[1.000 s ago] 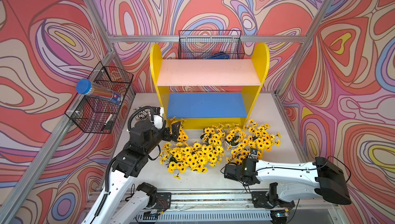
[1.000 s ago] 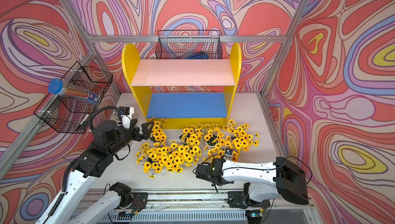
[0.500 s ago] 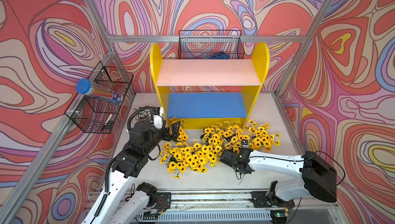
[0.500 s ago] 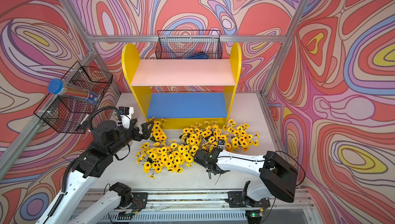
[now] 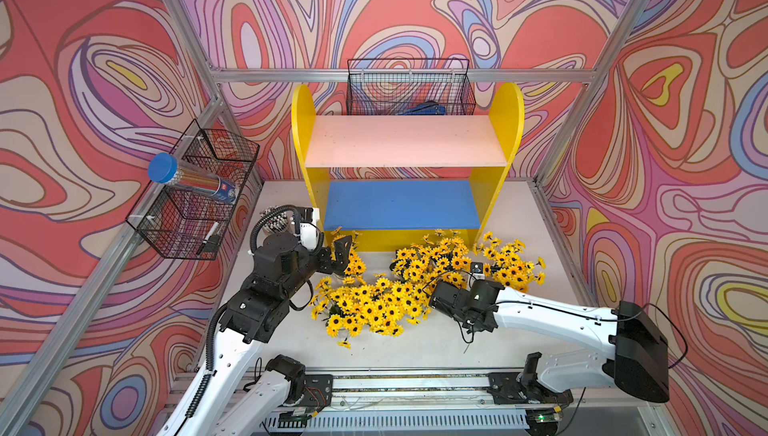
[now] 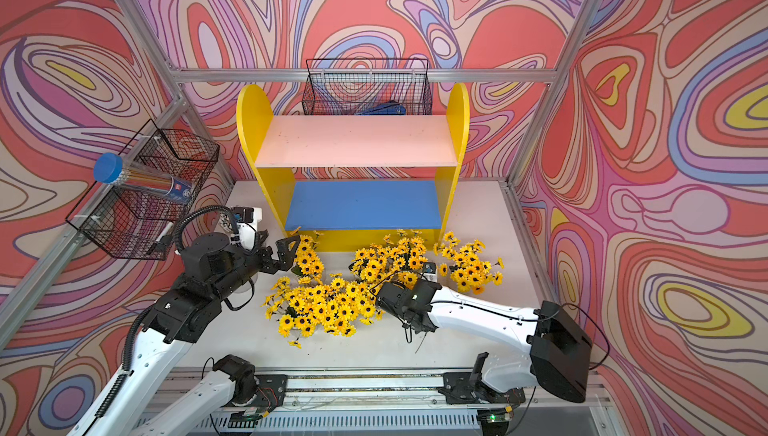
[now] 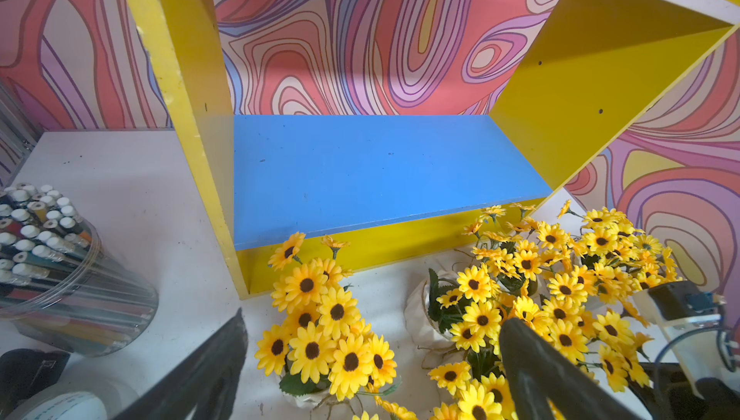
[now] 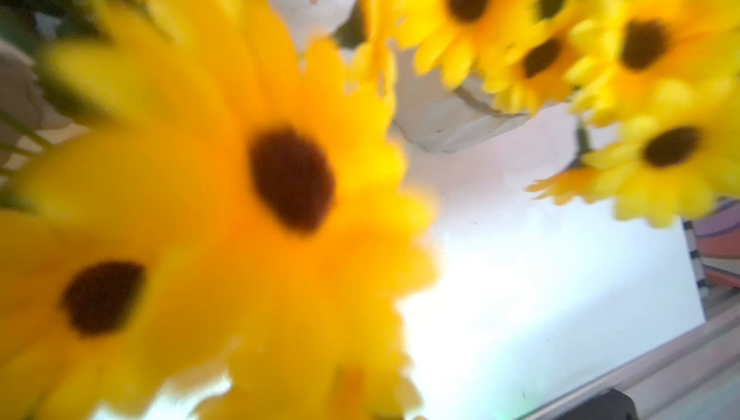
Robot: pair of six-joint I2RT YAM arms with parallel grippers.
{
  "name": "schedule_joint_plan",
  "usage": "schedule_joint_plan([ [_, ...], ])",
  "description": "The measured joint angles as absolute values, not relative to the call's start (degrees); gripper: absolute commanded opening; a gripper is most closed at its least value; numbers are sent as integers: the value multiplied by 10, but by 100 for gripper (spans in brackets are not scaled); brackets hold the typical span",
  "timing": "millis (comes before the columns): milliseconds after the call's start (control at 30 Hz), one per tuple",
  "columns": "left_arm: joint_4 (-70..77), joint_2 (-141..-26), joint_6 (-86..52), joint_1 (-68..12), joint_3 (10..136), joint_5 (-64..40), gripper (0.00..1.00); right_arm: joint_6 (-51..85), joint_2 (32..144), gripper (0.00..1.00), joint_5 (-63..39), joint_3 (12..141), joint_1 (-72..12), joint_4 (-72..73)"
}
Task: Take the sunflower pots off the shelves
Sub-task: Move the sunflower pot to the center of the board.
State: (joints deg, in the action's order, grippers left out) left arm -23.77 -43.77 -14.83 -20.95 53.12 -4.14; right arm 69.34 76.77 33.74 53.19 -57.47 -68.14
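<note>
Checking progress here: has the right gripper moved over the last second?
Yes. The right gripper has advanced toward the shelves, nosing into the sunflower pots that lie in front of them.

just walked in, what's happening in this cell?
Sunflower pots are all off the shelves: both boards bare, pots bunched on the table in front. Left gripper is open, facing one pot by the shelf foot. Right gripper is shut, buried in the middle bunch; grip can't be confirmed.

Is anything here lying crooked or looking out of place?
Yes. The sunflower pots crowd in a tangled heap on the table before the shelves; in the left wrist view one pot looks tipped sideways.
</note>
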Motion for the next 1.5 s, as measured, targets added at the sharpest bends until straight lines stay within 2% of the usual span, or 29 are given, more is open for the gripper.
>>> schedule_joint_plan([
  [100, -238, -438, -149, -209, 531, -45, 99, 691, 763, 0, 353, 564, -543, -715],
  [333, -237, -430, -152, -209, 531, -46, 99, 570, 699, 0, 348, 555, -332, -688],
  [400, -237, -427, -152, -209, 531, -46, 99, 539, 692, 0, 336, 553, -298, -682],
  [667, -235, -420, -154, -209, 531, -56, 99, 484, 685, 0, 245, 553, -286, -668],
  [867, -231, -420, -161, -209, 531, -70, 99, 475, 615, 0, 149, 564, -312, -664],
  [967, -230, -420, -162, -209, 531, -76, 99, 465, 633, 0, 112, 569, -312, -659],
  [1233, -229, -413, -164, -209, 531, -76, 100, 464, 732, 0, 135, 521, -303, -655],
  [1500, -229, -413, -166, -209, 531, -79, 100, 460, 766, 0, 151, 520, -213, -631],
])
